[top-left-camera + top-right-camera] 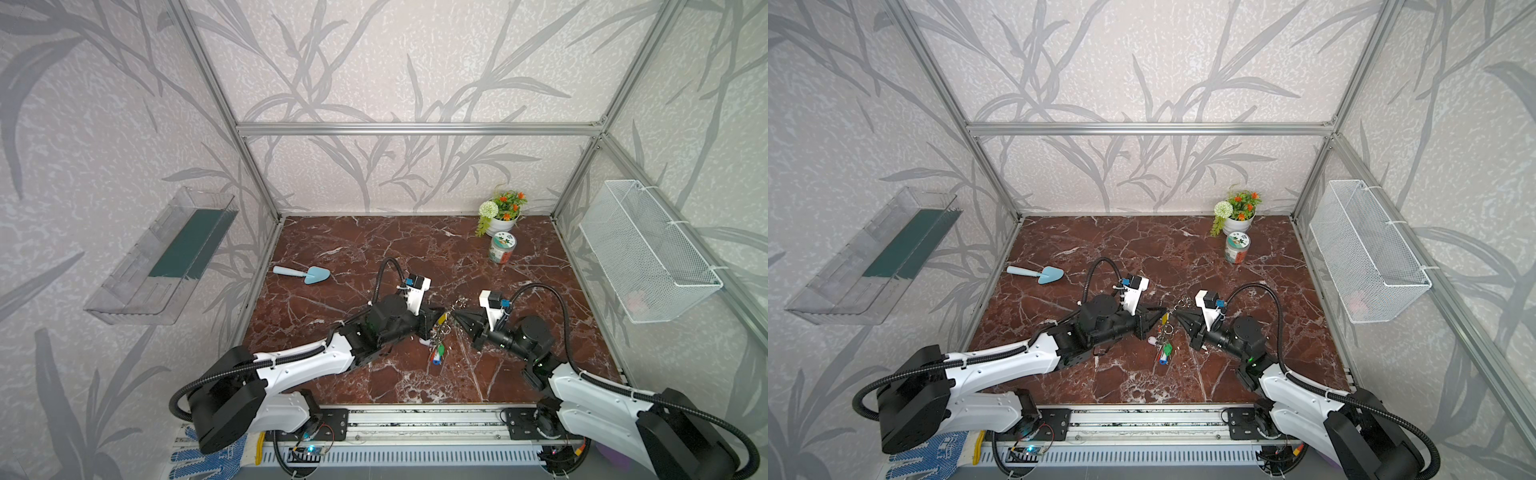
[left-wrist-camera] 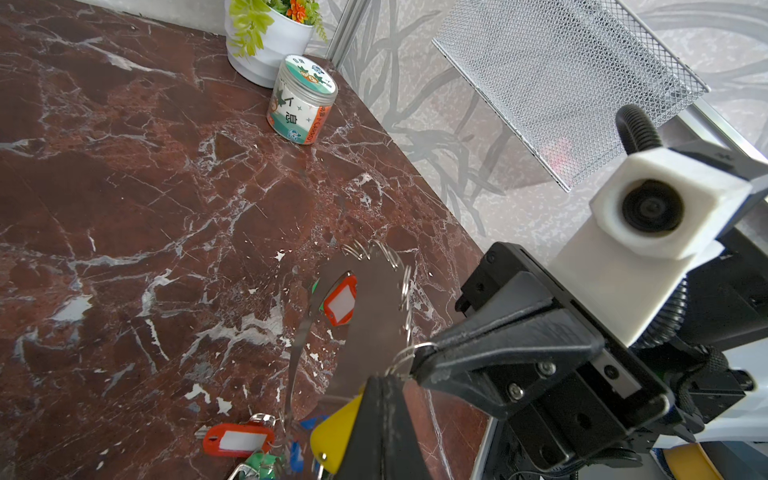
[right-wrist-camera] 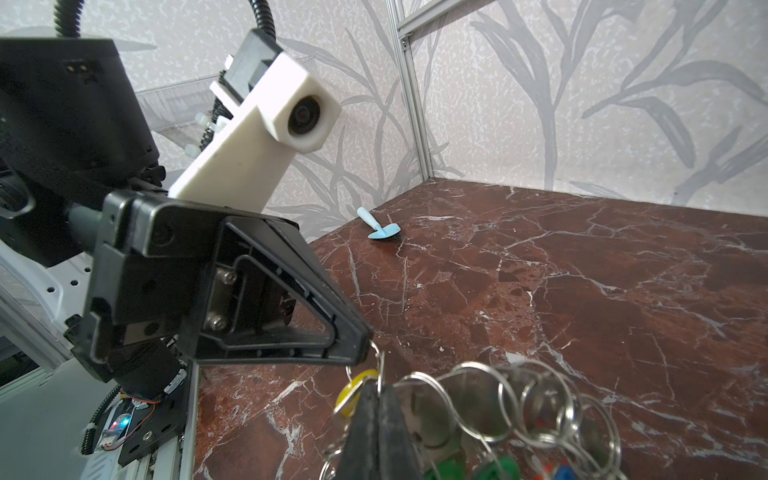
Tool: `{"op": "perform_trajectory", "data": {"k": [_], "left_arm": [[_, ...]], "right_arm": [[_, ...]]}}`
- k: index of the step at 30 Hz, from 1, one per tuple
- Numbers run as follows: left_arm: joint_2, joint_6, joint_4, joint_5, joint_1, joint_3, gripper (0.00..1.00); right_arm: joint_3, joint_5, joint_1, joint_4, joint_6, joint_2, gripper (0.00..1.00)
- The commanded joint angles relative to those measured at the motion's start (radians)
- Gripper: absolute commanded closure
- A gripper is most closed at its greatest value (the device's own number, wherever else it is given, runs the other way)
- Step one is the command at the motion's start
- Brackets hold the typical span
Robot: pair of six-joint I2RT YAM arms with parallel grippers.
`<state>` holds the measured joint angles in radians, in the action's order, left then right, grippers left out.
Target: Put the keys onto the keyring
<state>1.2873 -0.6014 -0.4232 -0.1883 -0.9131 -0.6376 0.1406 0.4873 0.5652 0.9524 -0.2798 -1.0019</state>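
The left gripper [image 1: 441,311] and right gripper [image 1: 454,313] meet tip to tip above the middle of the desk [image 1: 365,245]. Both are pressed together. The left seems to pinch the keys [image 2: 332,432] at their yellow tag's ring, the right a ring of the keyring [image 1: 437,347], whose coloured tags dangle below. Threading looks underway, but I cannot tell whether the keys are on the hoop yet.

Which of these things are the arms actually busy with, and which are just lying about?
In the job: left gripper, right gripper, yellow-tagged keys, keyring with coloured tags.
Lying about: blue trowel, printed jar, flower pot, mesh basket, clear tray.
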Motion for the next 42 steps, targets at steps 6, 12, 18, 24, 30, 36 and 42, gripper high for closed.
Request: {"op": "perform_trajectory", "data": {"k": [6, 12, 18, 24, 30, 36, 42], "left_arm": [[0.052, -0.051, 0.036, -0.096, 0.025, -0.008, 1.0], [0.08, -0.077, 0.027, -0.166, 0.057, -0.016, 1.0], [0.071, -0.074, 0.047, -0.194, 0.075, -0.021, 0.92], [0.09, -0.065, 0.069, -0.222, 0.078, -0.031, 0.87], [0.08, -0.083, 0.054, -0.221, 0.089, -0.017, 0.82], [-0.047, -0.08, 0.077, -0.21, 0.176, 0.04, 0.63], [-0.333, 0.053, 0.049, -0.105, 0.209, 0.168, 0.43]], "right_arm": [[0.011, 0.005, 0.008, 0.098, 0.005, 0.043, 1.0], [0.008, 0.004, 0.008, 0.096, 0.006, 0.055, 1.0], [0.01, 0.004, 0.008, 0.085, 0.008, 0.063, 1.0], [0.01, 0.006, 0.008, 0.086, 0.007, 0.062, 1.0], [0.01, 0.007, 0.008, 0.088, 0.005, 0.062, 1.0], [0.013, 0.007, 0.007, 0.085, 0.0, 0.063, 1.0], [0.037, 0.039, 0.009, 0.084, 0.007, 0.028, 1.0]]}}
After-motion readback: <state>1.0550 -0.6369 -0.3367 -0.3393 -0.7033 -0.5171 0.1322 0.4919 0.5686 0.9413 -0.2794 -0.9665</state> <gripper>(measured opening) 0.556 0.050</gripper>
